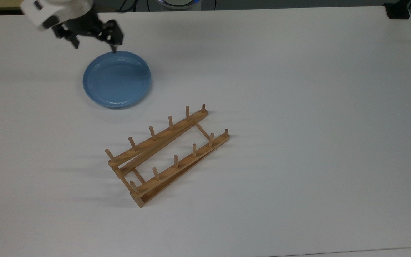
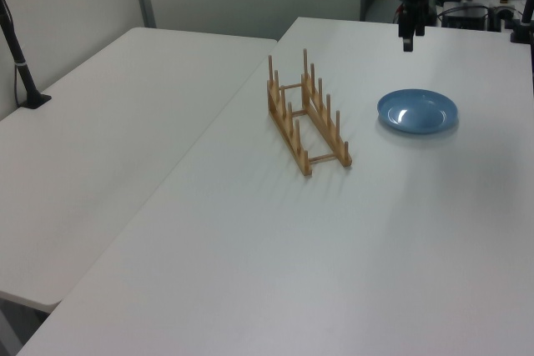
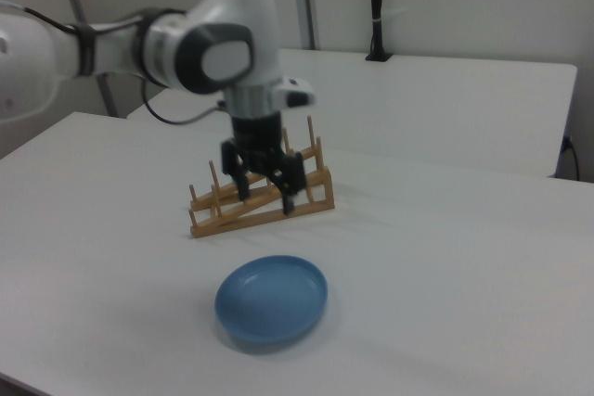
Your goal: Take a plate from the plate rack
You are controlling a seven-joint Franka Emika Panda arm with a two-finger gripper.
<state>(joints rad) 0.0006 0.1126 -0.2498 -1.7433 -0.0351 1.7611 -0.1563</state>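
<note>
overhead, two opposite obliques, perhaps level

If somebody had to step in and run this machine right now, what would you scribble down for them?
Hand: open, holding nothing, up in the air above the far rim of the plate; the right view shows it well clear of the table.
Plate: lying flat on the white table, right side up, apart from the rack.
Rack: standing on the table with no plate between its pegs.
Done: the plate is out of the rack and set down.
Left: apparently nothing but moving the arm away, unless the plate is wanted somewhere else.
</note>
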